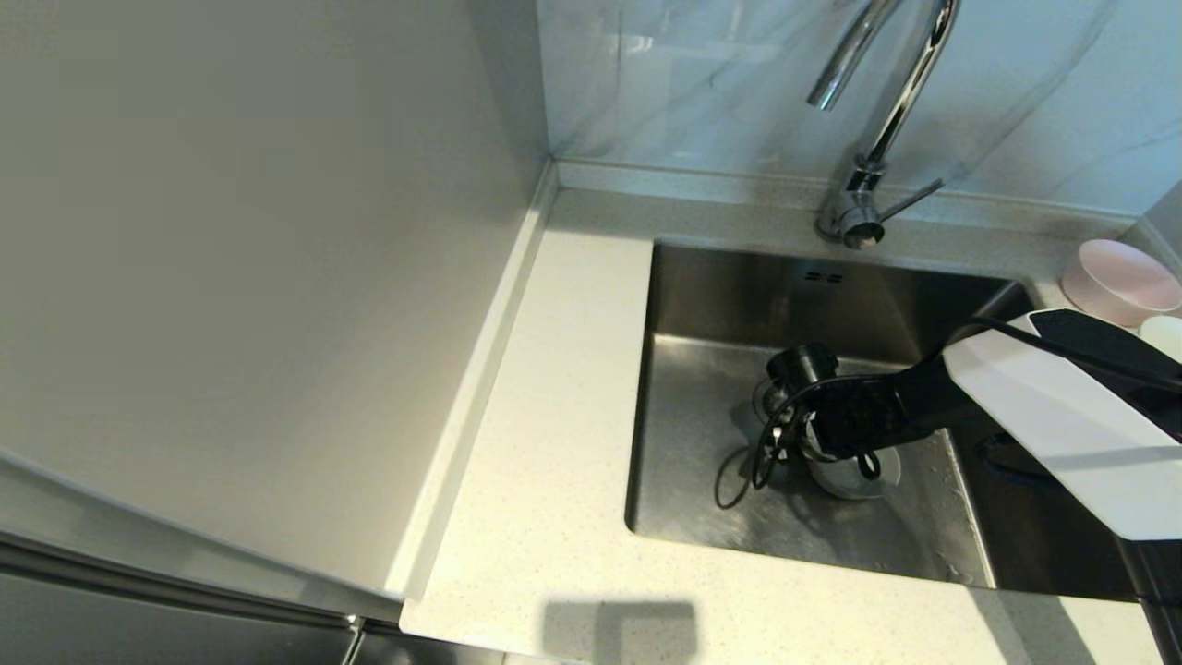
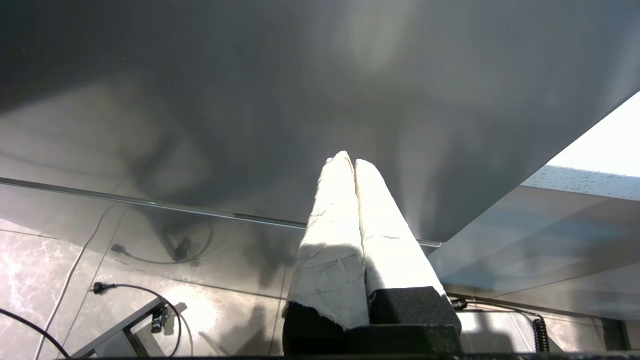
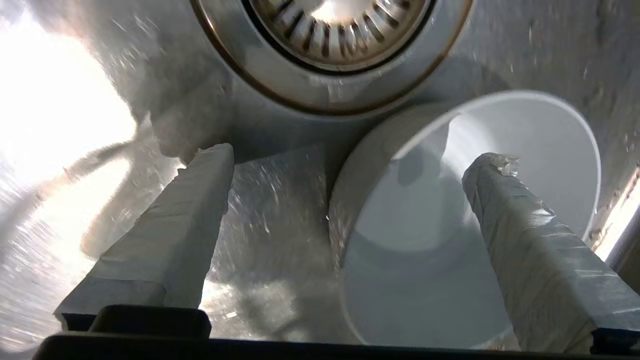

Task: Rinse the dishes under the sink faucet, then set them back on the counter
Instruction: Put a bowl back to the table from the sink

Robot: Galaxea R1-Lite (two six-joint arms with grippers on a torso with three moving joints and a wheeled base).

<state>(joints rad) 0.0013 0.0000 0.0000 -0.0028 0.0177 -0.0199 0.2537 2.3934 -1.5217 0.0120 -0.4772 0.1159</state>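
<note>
Right wrist view | right pincer (image 3: 350, 165) wide open, straddling grey-white bowl (image 3: 450, 225) wall | drain strainer (image 3: 332, 30) just beyond

I log a pale blue-white marbled backsplash wall (image 1: 739, 83), a smooth beige-grey side panel (image 1: 240, 277), and glossy marbled floor tiles (image 2: 30, 280) strewn with black cables (image 2: 125, 289).

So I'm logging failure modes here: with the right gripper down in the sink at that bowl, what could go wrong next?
1. The right gripper is open, one finger inside the grey-white bowl and one outside; the wall sits off-centre, so closing may nudge or tip it.
2. The sink floor looks wet; the bowl could slide toward the drain strainer.
3. Lifting out, the arm could clip the pink bowl on the counter.
</note>
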